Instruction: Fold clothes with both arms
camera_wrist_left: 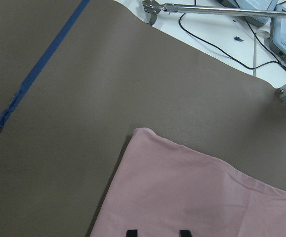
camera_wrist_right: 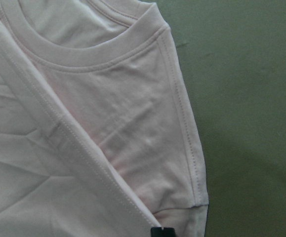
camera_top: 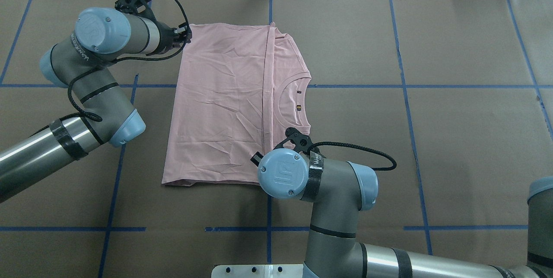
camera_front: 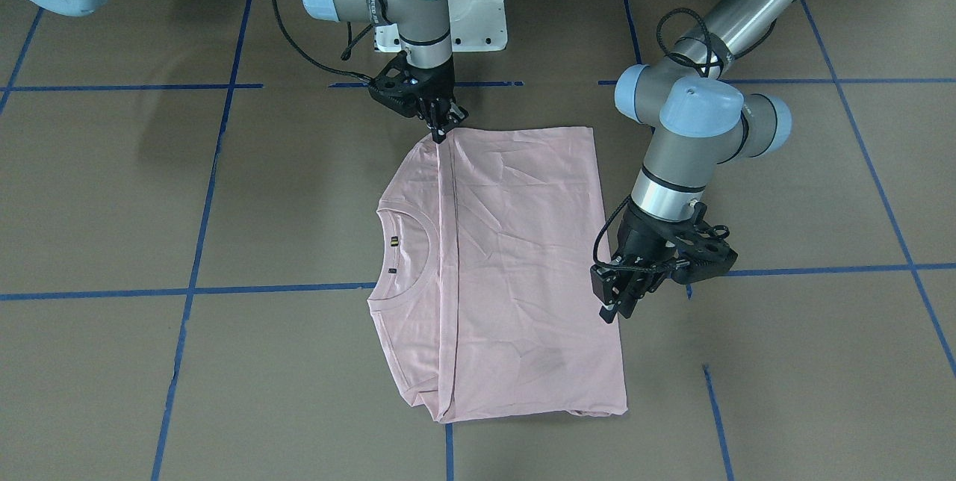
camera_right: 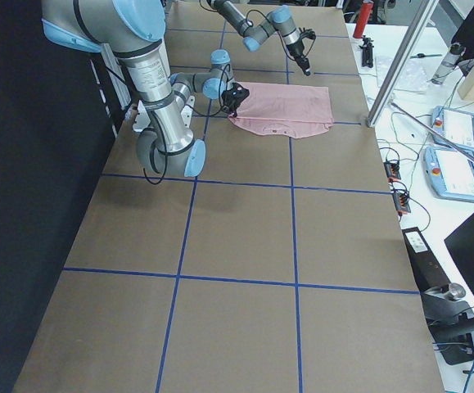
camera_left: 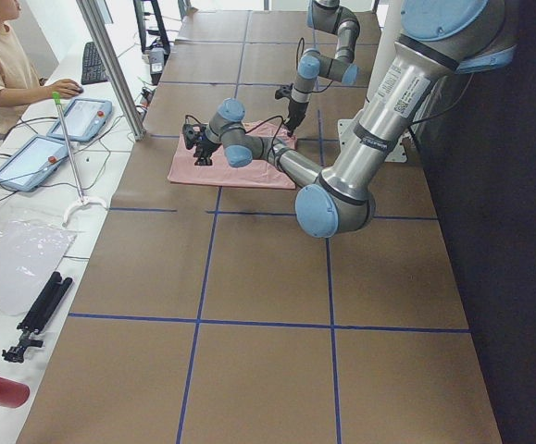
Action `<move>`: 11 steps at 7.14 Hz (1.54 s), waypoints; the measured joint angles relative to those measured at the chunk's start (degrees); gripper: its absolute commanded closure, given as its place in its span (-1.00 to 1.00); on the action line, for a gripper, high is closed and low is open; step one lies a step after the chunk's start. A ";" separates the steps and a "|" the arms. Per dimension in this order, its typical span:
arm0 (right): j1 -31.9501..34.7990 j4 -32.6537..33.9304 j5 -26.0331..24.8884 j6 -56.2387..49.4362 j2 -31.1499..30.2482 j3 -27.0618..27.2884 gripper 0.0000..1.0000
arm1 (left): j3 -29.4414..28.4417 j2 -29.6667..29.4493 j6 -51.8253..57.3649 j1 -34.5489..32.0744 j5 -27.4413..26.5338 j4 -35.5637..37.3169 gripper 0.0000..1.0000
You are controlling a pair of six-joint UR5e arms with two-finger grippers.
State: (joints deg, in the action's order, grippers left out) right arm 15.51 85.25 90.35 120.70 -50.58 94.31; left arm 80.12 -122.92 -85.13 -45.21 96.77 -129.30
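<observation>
Right end effector (camera_front: 442,128) at T-shirt (camera_front: 523,257) corner

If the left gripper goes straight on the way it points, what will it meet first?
Likely the pink T-shirt, near its corner: the left gripper points down, its jaws open above the cloth. The height is unclear.

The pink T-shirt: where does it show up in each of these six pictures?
Front-facing: T-shirt in the centre.
Overhead: T-shirt centre-left.
Exterior left: T-shirt small, upper middle.
Exterior right: T-shirt small, near the top centre.
Left wrist: only one corner of the T-shirt, lower right.
Right wrist: T-shirt fills the left side.
Shared landmark: the ribbed collar.
</observation>
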 measured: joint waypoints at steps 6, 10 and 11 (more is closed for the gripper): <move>1.09 4.21 -0.44 -0.56 -0.88 1.97 0.55 | 0.82 0.53 -1.60 0.49 0.00 0.37 0.20; 1.09 4.14 -0.61 -1.03 -0.85 0.94 -0.36 | 0.74 0.49 -1.62 0.73 0.00 0.37 0.20; 1.10 4.14 -0.62 -1.16 -0.74 0.91 -0.45 | 0.74 0.49 -1.62 0.86 0.00 0.37 0.20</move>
State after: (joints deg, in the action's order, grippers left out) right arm 16.61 89.38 89.74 119.54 -51.32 95.22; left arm 80.86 -122.43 -86.75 -44.34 96.77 -128.94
